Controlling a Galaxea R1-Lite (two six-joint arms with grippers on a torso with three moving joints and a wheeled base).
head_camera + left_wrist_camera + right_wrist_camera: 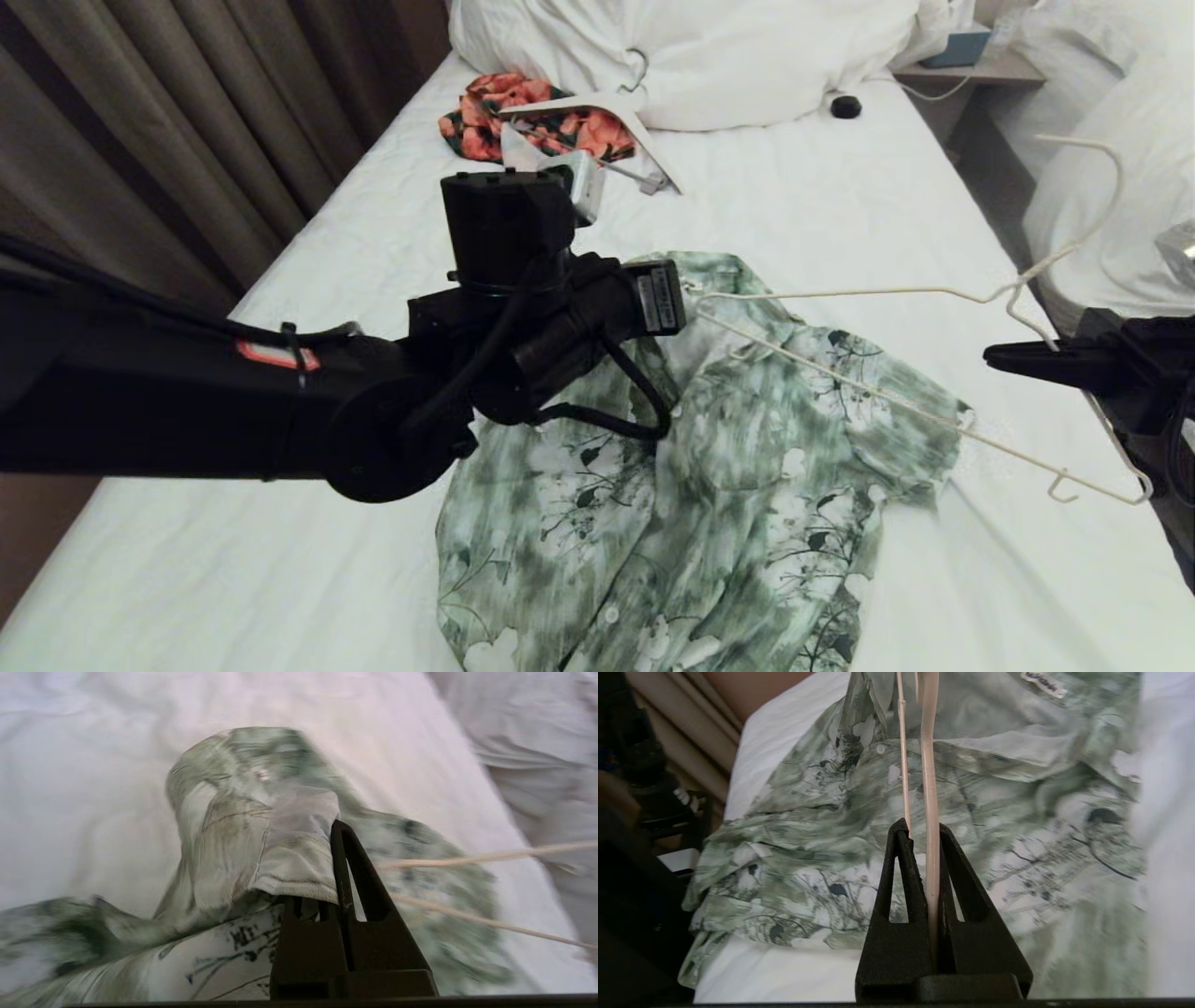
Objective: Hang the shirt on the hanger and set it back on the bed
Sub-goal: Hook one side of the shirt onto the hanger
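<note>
Left end effector [337, 858] beside unreadable shirt [672, 485] label [1043, 684]

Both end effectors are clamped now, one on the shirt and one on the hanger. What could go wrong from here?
1. The left end effector pinches only a small fold of the shirt near the collar; the fabric may slip out if pulled.
2. The right end effector holds the thin hanger at one end, so its far tip could swing and miss the collar opening.
3. Most of the shirt lies on the bed; lifting may bunch it.
</note>
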